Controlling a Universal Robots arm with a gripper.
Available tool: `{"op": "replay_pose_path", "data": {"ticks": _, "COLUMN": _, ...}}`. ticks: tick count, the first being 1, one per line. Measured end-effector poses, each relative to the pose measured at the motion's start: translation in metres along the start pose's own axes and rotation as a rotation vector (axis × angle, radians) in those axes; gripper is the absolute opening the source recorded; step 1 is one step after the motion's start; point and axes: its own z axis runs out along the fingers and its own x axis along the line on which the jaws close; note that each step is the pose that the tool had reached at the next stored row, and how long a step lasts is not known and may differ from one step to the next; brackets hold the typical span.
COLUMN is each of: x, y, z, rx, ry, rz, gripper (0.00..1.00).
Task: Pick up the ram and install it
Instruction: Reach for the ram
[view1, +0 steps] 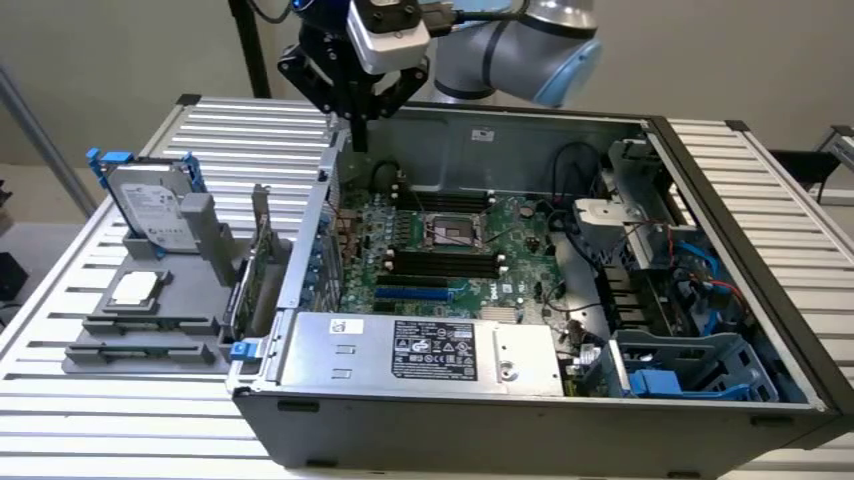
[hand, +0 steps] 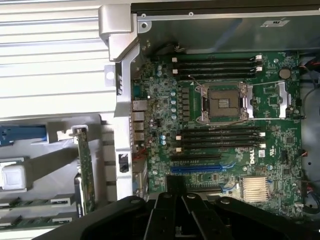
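The gripper (view1: 358, 118), fingers pressed together and holding nothing, hung over a corner of the case (view1: 534, 430); the ram (hand: 30, 202) lay outside it in the gray holder (view1: 180, 300), toward the exterior view's left, lengthwise parallel to the motherboard slots (hand: 220, 137)

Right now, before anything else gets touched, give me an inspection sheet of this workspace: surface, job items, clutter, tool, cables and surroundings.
Surface: slatted metal table carrying an open computer case and a gray rack.
Job's things: green strips in the rack, likely memory sticks; black memory slots on the board look empty.
Clutter: hard drive and card standing in the rack; a square chip beside them.
Grippers: tool shut, above the case's rear edge; it holds nothing.
Cables: black loops and blue wires inside the case.
Surroundings: plain wall, dark pole.
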Motion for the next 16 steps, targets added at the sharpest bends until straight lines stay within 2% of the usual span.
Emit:
{"op": "replay_pose_path", "data": {"ticks": 5, "x": 0.019, "y": -0.0020, "z": -0.0003, "rx": 0.0004, "ry": 0.0052, "rz": 0.000, "gripper": 0.11}}
{"op": "replay_pose_path", "data": {"ticks": 12, "x": 0.041, "y": -0.0036, "z": 0.0002, "rx": 0.0032, "ry": 0.0256, "rz": 0.001, "gripper": 0.11}}
{"op": "replay_pose_path", "data": {"ticks": 16, "x": 0.054, "y": -0.0047, "z": 0.0008, "rx": 0.0071, "ry": 0.0341, "rz": 0.002, "gripper": 0.11}}
